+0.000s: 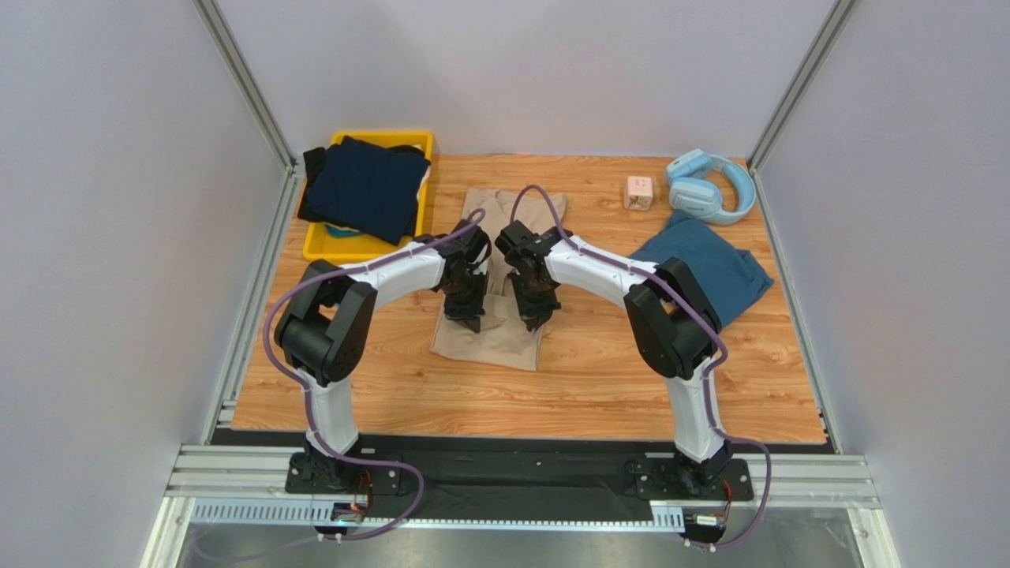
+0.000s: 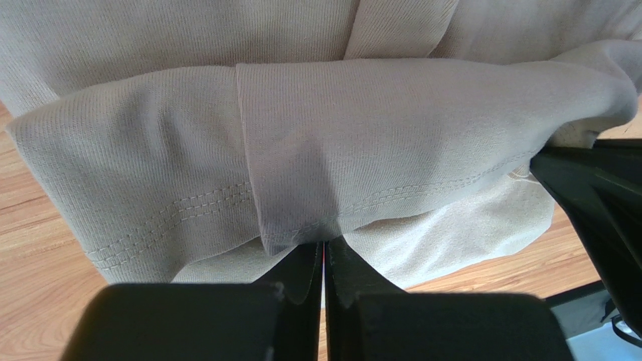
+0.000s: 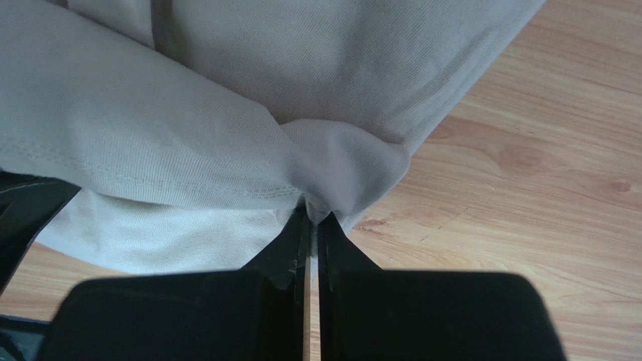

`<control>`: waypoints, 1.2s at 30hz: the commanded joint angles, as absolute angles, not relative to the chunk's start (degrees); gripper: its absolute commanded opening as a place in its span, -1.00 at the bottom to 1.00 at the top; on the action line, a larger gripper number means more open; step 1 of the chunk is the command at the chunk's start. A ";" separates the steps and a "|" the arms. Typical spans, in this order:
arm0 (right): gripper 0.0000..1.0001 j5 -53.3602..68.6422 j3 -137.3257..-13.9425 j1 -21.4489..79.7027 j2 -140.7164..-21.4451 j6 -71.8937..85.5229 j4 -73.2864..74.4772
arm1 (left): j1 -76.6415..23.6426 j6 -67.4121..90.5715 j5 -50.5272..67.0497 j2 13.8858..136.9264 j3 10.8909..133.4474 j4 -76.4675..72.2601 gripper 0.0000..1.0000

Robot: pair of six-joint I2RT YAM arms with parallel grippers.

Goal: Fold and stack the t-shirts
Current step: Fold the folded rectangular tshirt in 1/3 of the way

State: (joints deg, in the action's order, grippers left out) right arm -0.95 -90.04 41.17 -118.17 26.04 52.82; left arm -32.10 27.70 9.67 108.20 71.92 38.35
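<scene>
Your left claw [image 2: 324, 252] and right claw [image 3: 310, 219] are each pinched onto a stitched edge of the beige shirt [image 1: 488, 343] lying under and ahead of them, so you're mid-fold, and next looks like the right claw opening to let go of its edge.

The right pincer [image 3: 310, 226] fills the bottom edge, its two black fingers [image 3: 282, 256] pressed together with only a thin slit between them. Their tips pinch a bunched fold of the beige t-shirt [image 3: 188, 143], which puckers just above the grip. The cloth spreads up and to the left across most of the view, in overlapping layers, with a double-stitched hem running along the lower left. Light wood-grain table [image 3: 527, 150] shows bare on the right and in a small patch at lower left. A dark black shape [image 3: 22, 207] juts in from the left edge, under the cloth.
</scene>
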 commanded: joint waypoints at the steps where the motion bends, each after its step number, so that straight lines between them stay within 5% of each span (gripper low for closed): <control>1: -1.00 -0.79 -92.28 41.31 -118.13 25.58 51.15 | -32.17 26.72 9.32 107.49 69.44 36.56 -1.00; 14: -0.99 -0.97 -102.91 35.51 -116.80 25.84 55.98 | -32.26 28.82 5.89 101.87 57.75 35.07 -1.00; 29: -1.00 8.17 -125.94 25.93 -130.51 27.24 63.10 | -32.26 27.86 1.41 96.33 54.14 36.30 -1.00; 36: -0.99 8.44 -119.63 23.91 -126.66 28.12 63.63 | -32.26 28.48 0.09 97.38 55.81 37.35 -1.00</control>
State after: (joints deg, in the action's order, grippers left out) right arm 11.55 -121.12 26.85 -131.15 27.33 65.63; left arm -32.16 29.45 3.31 95.96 56.03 28.75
